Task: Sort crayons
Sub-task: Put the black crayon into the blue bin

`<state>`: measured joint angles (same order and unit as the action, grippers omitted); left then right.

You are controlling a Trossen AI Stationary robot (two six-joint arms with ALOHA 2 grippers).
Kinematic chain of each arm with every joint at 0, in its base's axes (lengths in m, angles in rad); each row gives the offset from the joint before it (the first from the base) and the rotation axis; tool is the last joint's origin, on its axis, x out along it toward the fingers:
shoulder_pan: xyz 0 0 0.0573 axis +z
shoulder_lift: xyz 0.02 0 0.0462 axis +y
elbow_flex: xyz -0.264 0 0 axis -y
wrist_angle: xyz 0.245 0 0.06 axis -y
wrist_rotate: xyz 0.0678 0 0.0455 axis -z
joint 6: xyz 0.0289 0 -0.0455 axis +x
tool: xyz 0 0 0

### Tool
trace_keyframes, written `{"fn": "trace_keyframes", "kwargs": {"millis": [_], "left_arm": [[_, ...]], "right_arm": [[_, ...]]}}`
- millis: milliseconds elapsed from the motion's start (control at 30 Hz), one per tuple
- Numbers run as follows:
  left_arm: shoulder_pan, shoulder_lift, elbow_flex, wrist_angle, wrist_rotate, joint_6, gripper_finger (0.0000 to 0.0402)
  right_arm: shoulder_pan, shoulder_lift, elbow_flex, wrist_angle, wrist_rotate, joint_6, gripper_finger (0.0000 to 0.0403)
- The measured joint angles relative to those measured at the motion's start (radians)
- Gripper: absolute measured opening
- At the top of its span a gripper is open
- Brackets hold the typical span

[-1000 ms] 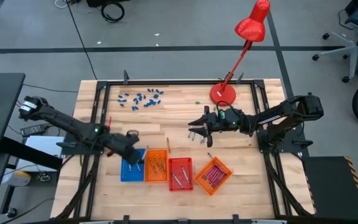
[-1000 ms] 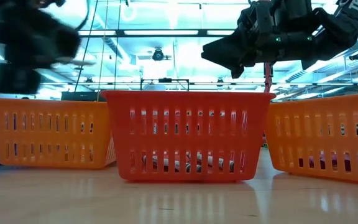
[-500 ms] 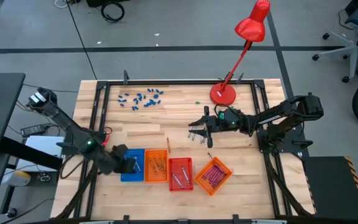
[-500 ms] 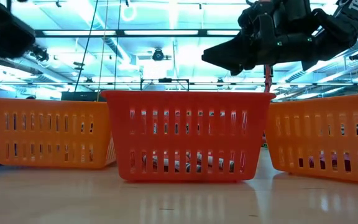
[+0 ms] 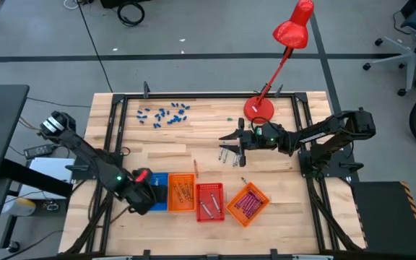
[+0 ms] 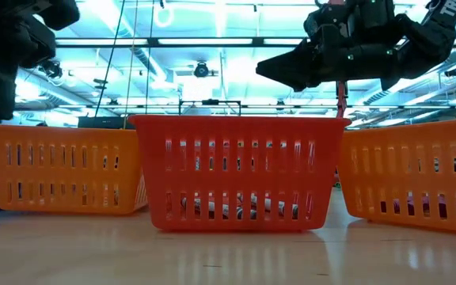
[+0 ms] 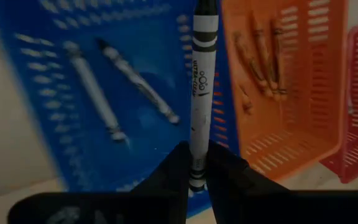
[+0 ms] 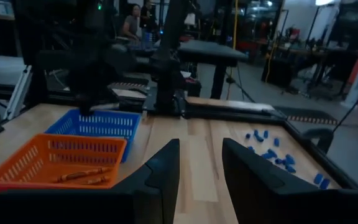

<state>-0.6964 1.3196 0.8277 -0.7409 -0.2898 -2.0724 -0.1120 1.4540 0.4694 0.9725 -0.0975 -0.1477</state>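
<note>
Table: wooden top, mid-frame in the high view.
Red lamp: base on the table's upper right, head leaning beyond the edge.
Trays: blue tray, orange tray, red tray and a tilted orange tray in a row, lower centre.
Left gripper: over the blue tray, lower left; jaws clamped on a silvery grey crayon.
Right gripper: mid-table, right of centre; fingers parted, nothing between.
Crayons: two grey crayons in blue tray, orange crayons and magenta crayons in others.
Blue bits: scattered upper left.
Hidden: left arm covers much of the blue tray from above; low view shows tray walls only.
</note>
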Motion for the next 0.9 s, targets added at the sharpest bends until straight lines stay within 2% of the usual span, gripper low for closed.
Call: {"fn": "trace_keyframes", "kwargs": {"millis": [200, 467, 900], "left_arm": [[0.005, 0.074, 0.034, 0.019, -0.009, -0.001, 0.0052], [0.039, 0.102, 0.04, 0.002, -0.023, 0.022, 0.0056], [0.048, 0.102, 0.04, 0.014, -0.02, 0.031, 0.01]], "right_arm": [[-0.002, 0.0, 0.0, 0.035, 0.0, -0.039, 0.0125], [-0.002, 0.0, 0.0, -0.007, 0.0, -0.095, 0.0125], [-0.036, 0.0, 0.0, -0.009, 0.0, -0.098, 0.0125]]}}
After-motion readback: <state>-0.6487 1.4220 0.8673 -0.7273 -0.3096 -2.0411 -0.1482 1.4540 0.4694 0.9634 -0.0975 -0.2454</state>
